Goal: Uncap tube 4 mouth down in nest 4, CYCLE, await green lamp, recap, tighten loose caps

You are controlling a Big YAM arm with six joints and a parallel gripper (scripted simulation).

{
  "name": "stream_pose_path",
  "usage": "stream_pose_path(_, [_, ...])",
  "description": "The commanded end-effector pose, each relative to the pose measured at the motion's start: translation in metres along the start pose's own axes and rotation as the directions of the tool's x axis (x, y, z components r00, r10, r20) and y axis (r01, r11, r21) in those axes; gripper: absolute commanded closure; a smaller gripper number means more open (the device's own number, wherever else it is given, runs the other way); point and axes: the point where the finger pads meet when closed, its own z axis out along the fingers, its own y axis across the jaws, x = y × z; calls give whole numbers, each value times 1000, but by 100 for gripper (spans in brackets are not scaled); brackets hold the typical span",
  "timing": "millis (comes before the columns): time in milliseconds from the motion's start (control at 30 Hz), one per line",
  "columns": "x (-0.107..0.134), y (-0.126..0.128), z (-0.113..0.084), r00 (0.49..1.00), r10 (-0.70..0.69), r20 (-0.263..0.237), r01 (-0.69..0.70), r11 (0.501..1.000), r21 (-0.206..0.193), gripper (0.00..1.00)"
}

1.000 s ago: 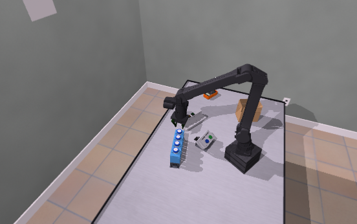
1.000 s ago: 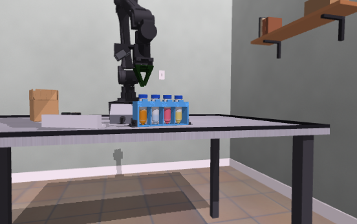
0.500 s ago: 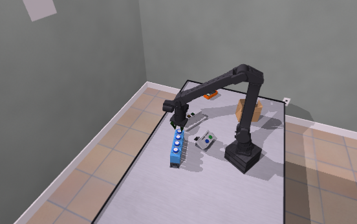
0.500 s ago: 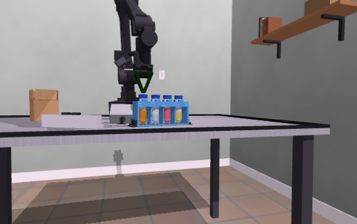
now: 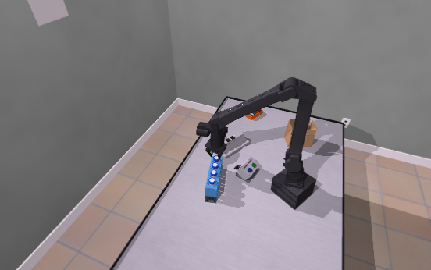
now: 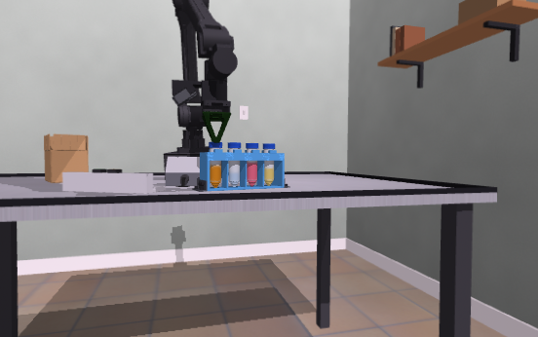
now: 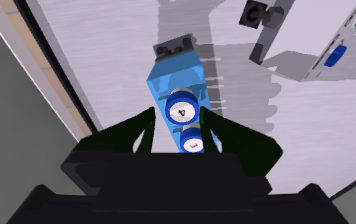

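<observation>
Gripper (image 5: 214,154) (image 6: 216,140) (image 7: 177,111) about half open, nothing held, pointing down at the near-4 end of the decapping station (image 5: 211,192) (image 6: 204,171) (image 7: 175,72). Cap of tube 4 (image 5: 216,158) (image 6: 215,145) (image 7: 182,111) on its tube, directly below the fingertips; contact cannot be told. In the wrist view it sits nearer the right-hand finger. Risk: uncentred descent could land that finger on the rim or close one-sided, tilting the cap. Cap of tube 3 (image 5: 215,165) (image 6: 234,145) (image 7: 193,144) is close beside; a finger swinging during unscrewing might loosen it.

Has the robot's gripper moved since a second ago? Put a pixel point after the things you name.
Yes. The gripper (image 5: 215,154) (image 6: 216,140) (image 7: 177,111) has come down: in the exterior view its tips were clearly above the blue rack (image 5: 211,191) (image 6: 244,156) (image 7: 175,75); now they reach its leftmost cap (image 6: 215,145).
</observation>
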Motion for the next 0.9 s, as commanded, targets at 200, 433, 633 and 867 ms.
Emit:
stream_pose_path(200, [-7,-2,12,999,32,6,-32,999,6,51])
stream_pose_path(433, [-7,-3,16,999,32,6,-32,999,6,51])
stream_pose_path(633, [-7,-3,16,999,32,6,-32,999,6,51])
stream_pose_path(867, [-8,-4,17,999,32,6,-32,999,6,51])
